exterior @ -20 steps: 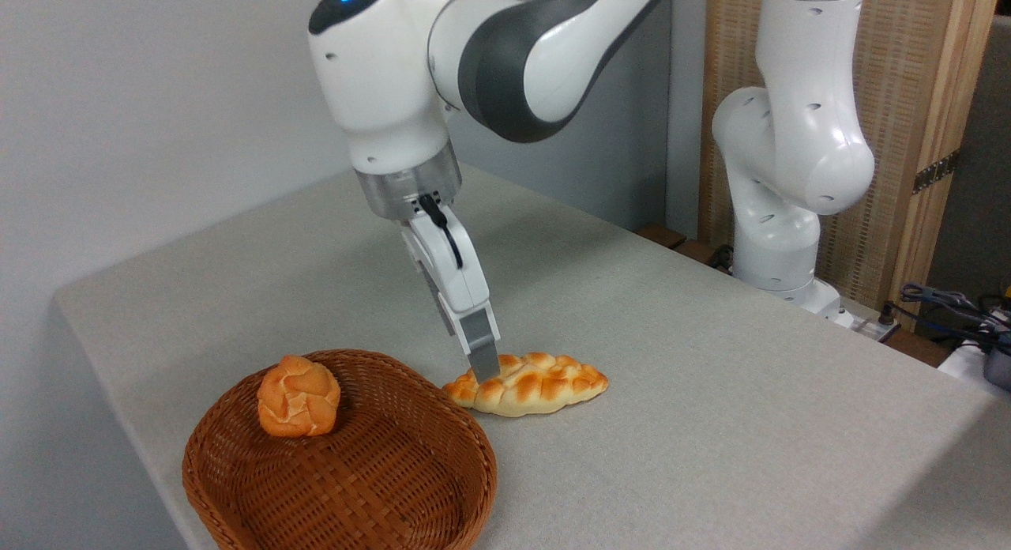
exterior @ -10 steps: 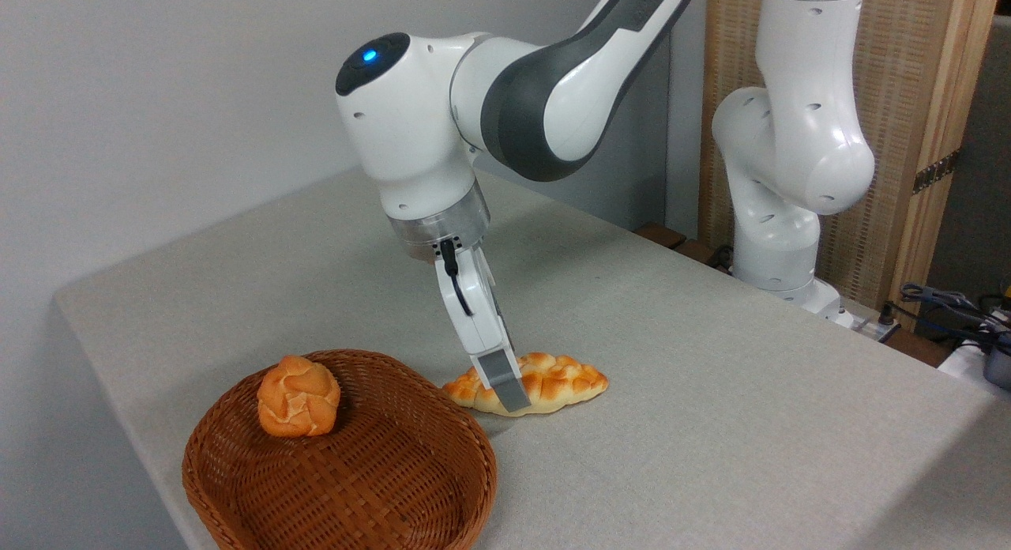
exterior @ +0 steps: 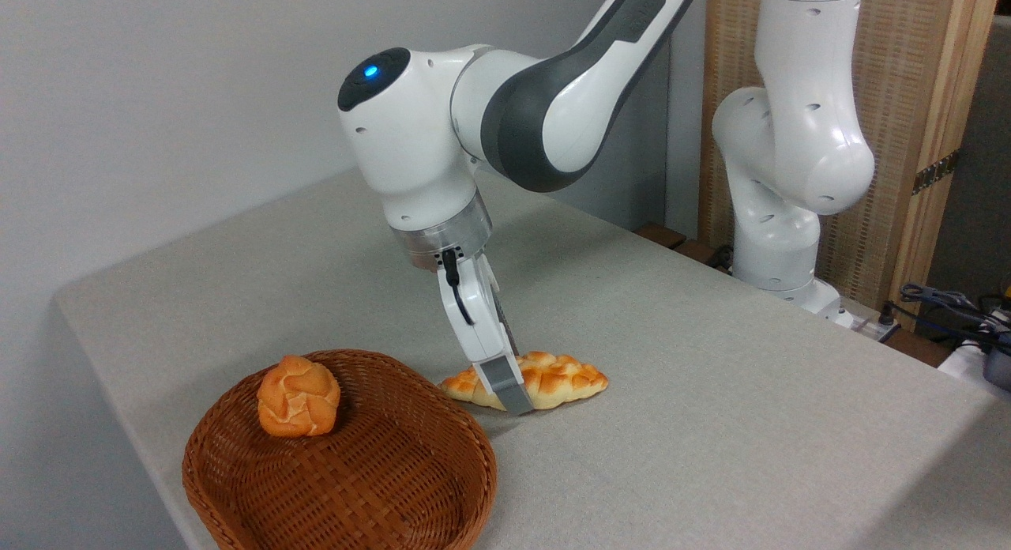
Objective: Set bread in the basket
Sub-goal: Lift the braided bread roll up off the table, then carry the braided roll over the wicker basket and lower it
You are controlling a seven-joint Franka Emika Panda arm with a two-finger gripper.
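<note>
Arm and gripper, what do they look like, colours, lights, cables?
The arm has glossy white rounded shells with dark grey joint sections. A blue light glows on the wrist housing, above a silver ring. A short black cable runs down the white gripper, whose slim jaws end in grey pads.

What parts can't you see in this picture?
- Gripper: the near finger hides the far one, so whether it is shut on the bread cannot be told.
- Bread: its middle is behind that finger.
- Basket: its bottom rim is cut off by the picture's lower edge.
- Bun: its underside is hidden by the bun itself.
</note>
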